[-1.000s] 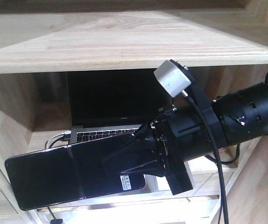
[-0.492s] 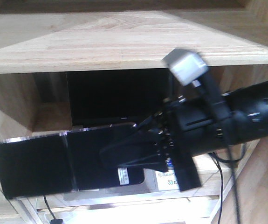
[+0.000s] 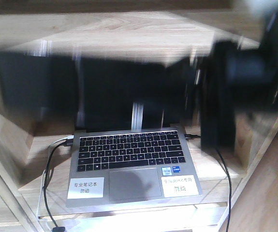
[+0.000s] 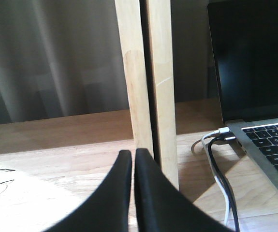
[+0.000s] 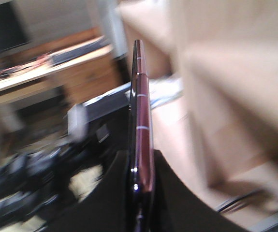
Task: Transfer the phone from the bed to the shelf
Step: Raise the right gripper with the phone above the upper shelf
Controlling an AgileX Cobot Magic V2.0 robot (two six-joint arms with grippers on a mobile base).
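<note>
Shelf (image 3: 129,36): pale grained wood, matt. Phone (image 5: 141,130): glossy edge, seemingly pinkish through blur. Laptop (image 3: 129,169) under the shelf board: grey, apparently brushed metal.

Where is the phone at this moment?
The phone is clamped edge-on in the right gripper. In the front view it is a dark blur on the left, raised in front of the laptop screen, near the shelf board above.

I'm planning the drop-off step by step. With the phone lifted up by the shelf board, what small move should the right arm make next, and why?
Probably ease the phone forward over the upper shelf board before letting go. The right end effector is shut on the phone's edge, and in the front view its blurred dark shape sits at board height above the laptop, not yet resting on wood.
</note>
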